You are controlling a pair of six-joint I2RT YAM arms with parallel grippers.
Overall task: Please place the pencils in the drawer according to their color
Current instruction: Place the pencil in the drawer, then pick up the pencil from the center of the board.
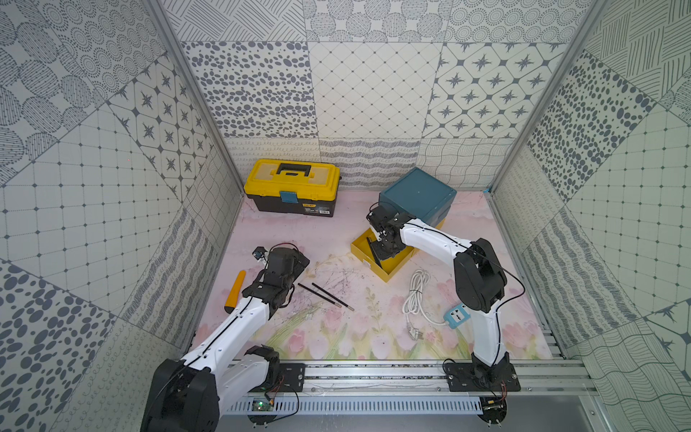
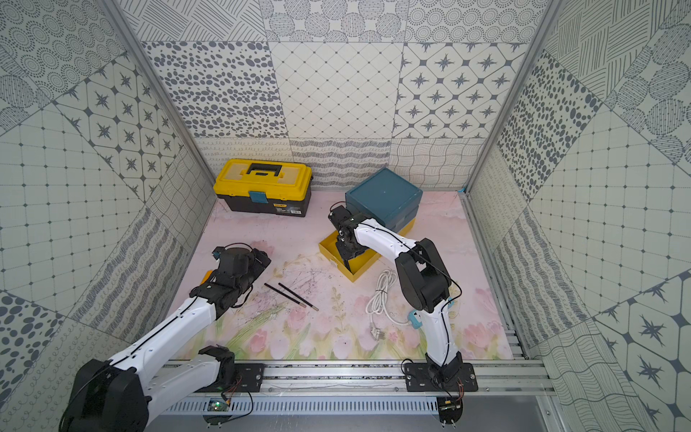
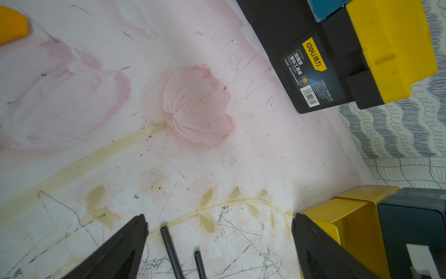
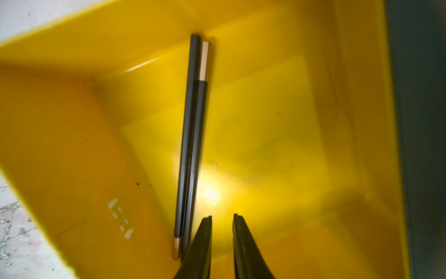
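Two black pencils (image 3: pixel 170 248), seemingly light, stiff and roll-prone, lie between the wide jaws of the left gripper (image 3: pixel 219 217), probably best pinched mid-shaft; the right gripper (image 4: pixel 222 216), barely parted, holds nothing.

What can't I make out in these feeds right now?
- Upper teal drawers: shut, contents unseen.
- Yellow drawer: its inside is partly covered by the right arm in both top views.
- Pencils inside it: overlapping in the right wrist view, count unclear.
- Two loose pencils: cut off by the left wrist view's edge.
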